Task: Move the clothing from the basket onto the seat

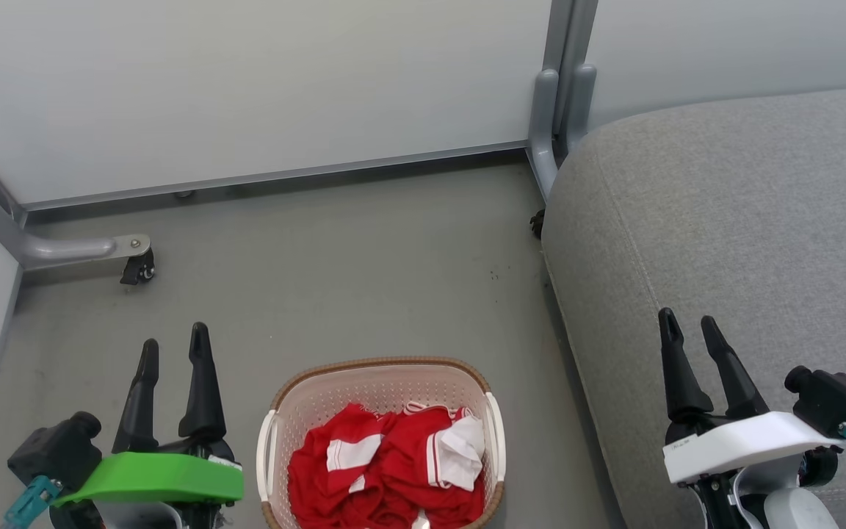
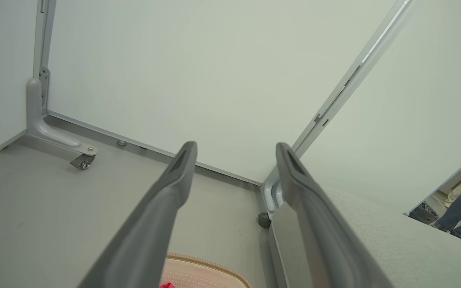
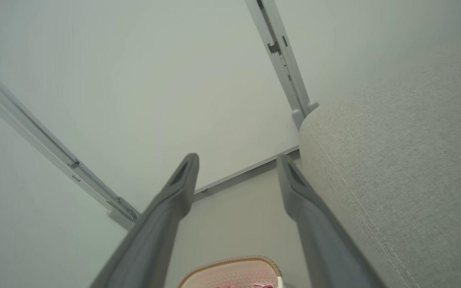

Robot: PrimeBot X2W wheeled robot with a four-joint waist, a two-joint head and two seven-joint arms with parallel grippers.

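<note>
You're working over a grey floor [image 1: 364, 264]. The basket [image 1: 379, 364] stands on it between your left fingers [image 1: 201, 382] and right fingers [image 1: 676, 375], closer to the left pair. The seat [image 1: 724, 220] rises from the floor beneath and beyond the right fingers, with its near edge close to the basket but apart from it. Well beyond the left fingers, a grey partition foot [image 1: 63, 250] rests on its caster [image 1: 136, 273]. A second foot [image 1: 544, 158] stands at the seat's far corner.
</note>
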